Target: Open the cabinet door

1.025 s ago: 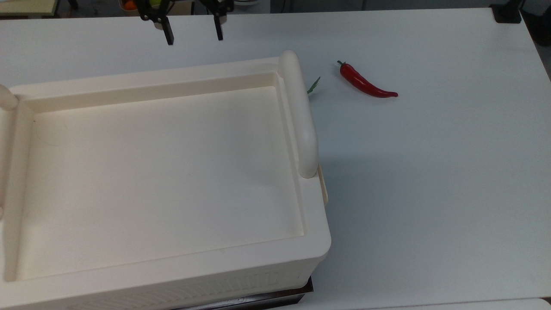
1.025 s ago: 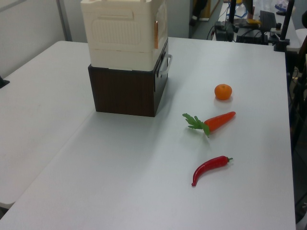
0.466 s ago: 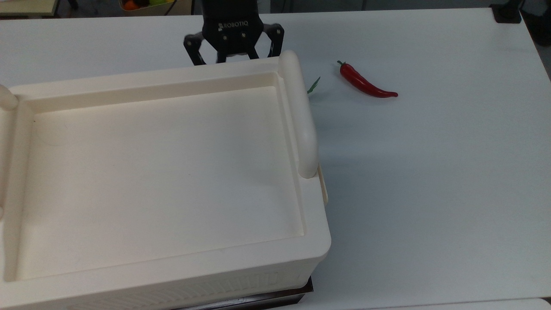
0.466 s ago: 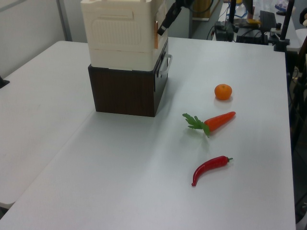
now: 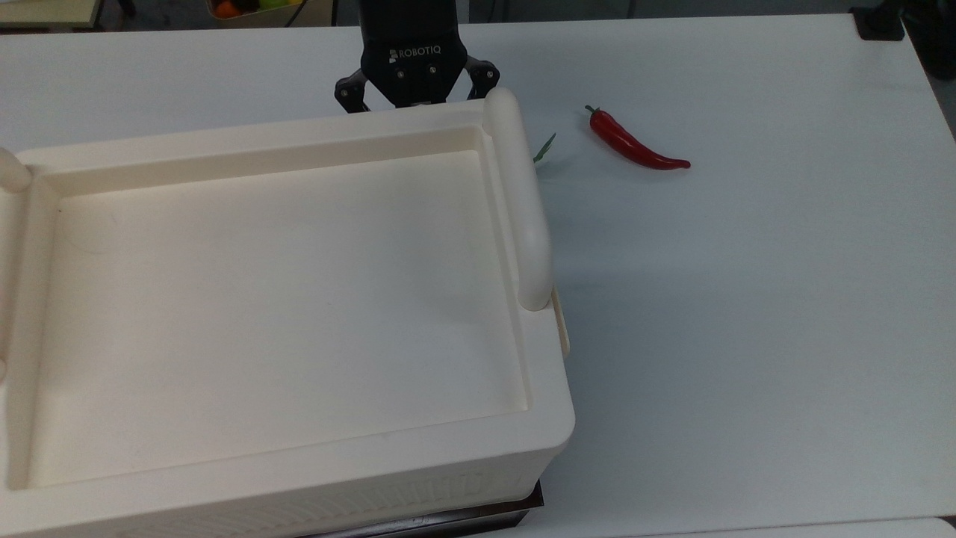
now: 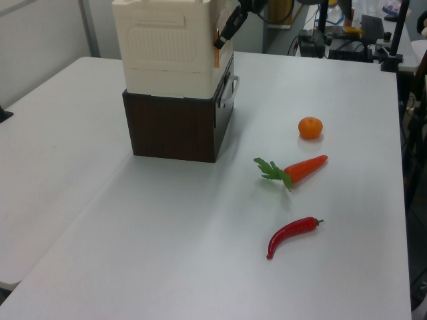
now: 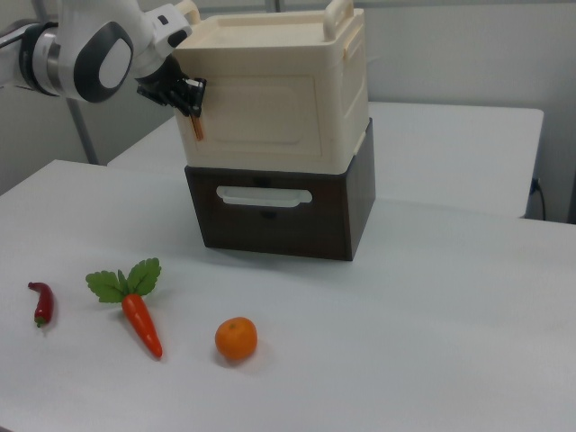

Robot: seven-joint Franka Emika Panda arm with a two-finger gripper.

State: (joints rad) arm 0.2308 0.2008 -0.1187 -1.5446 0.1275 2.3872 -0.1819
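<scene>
1. Table (image 6: 167, 253): white top, carries everything listed below.
2. Cabinet (image 7: 279, 85): cream upper box stacked on a dark brown lower box (image 7: 279, 211) that has a pale handle on its front. Recessed tray-like top (image 5: 276, 299) with a thick rounded bar handle (image 5: 520, 202) along the top view's right edge.
3. Arm (image 7: 85, 49): white and grey, reaches in from the right view's left to the upper box's front corner.
4. Cabinet door (image 7: 261, 112): framed cream panel on the upper box's front face in the right view; sits flush, closed.
5. Gripper (image 7: 193, 112): at the door's edge on the right view's left, beside an orange strip there. Fingers (image 6: 227, 30) angle down against that corner in the left view. Opening width and any grasp cannot be told.
6. Carrot (image 7: 139, 315), with green leaves, lies between the chili and the orange in the right view.
7. Red chili (image 5: 635, 146) lies apart from the cabinet.
8. Orange (image 6: 310, 127) stands apart from the carrot.
</scene>
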